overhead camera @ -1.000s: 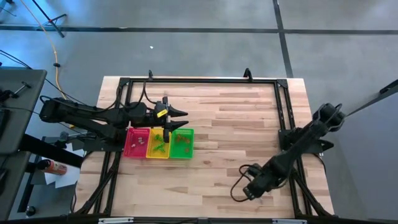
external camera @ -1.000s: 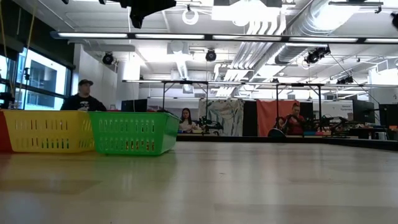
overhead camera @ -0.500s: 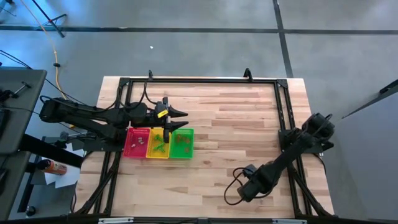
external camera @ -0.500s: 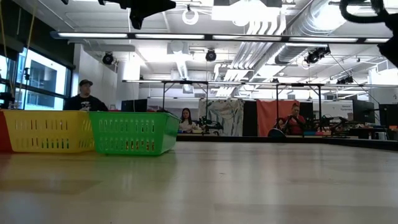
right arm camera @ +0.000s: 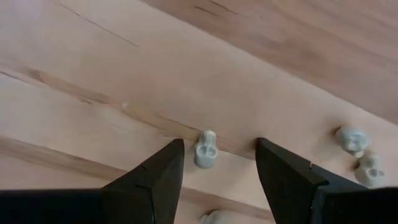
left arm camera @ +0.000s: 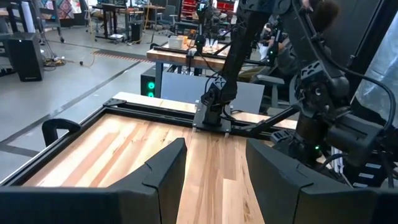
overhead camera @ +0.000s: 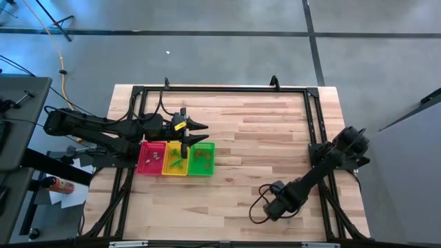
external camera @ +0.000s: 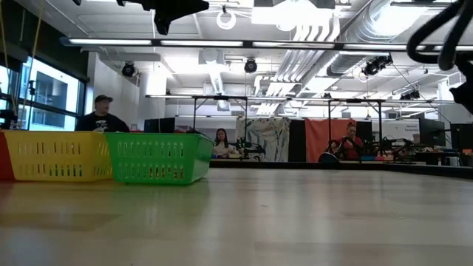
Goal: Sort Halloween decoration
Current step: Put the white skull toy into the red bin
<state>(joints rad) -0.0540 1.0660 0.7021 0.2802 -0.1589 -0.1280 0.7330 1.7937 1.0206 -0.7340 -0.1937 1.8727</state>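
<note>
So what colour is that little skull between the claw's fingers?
Pale grey, almost bone white. The skull lies on the wooden table, clearest in the right wrist view.

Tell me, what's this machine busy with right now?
It is sorting tiny trinkets into coloured trays. The right gripper is low over the table, its fingers open around a small pale skull; more skulls lie nearby. The left gripper waits open just behind the red tray, yellow tray and green tray.
</note>
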